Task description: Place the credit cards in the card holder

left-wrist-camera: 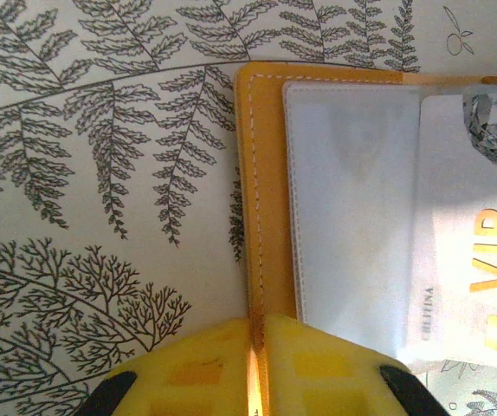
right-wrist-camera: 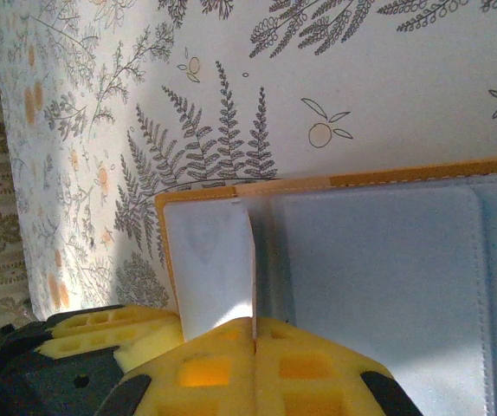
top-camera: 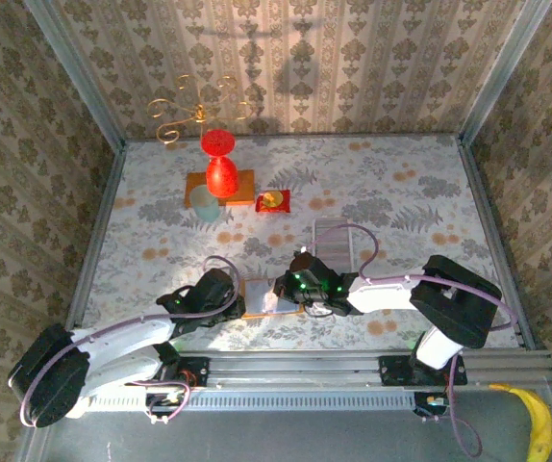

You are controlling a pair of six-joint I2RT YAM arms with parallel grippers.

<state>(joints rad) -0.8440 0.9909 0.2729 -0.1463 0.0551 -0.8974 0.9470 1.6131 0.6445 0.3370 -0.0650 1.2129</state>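
**Position of items.** The card holder [left-wrist-camera: 266, 199] lay open and flat on the bench [left-wrist-camera: 101, 173], near its front edge and between the two arms. A white credit card [left-wrist-camera: 478, 260] marked VIP lay across part of the holder's clear sleeve [left-wrist-camera: 352, 225]. I could not tell whether it sat inside a pocket or merely on top.

**End effectors.** The left end effector [left-wrist-camera: 253, 368] was partly open astride the holder's orange stitched border, not yet pinning that side down. The right end effector [right-wrist-camera: 254, 347] was closed on a pale sheet [right-wrist-camera: 209, 269] that rose from between its pads over a corner of the holder. I judged this to be a card held by one end, though a leaf of the sleeve could not be ruled out.

**Step in hand.** In my assessment, a card was being seated in a pocket.

**Recommendations.**
- Close the left clamp firmly so the holder can neither slide nor curl.
- Bring the card's leading edge in low and square to the pocket mouth, since a skewed corner would catch on the stitching.
- Push along the pocket's length, not downward.
- Release only once most of the card is covered.

**Risk noted.** The thin plastic could buckle under the push and drag the holder with it.
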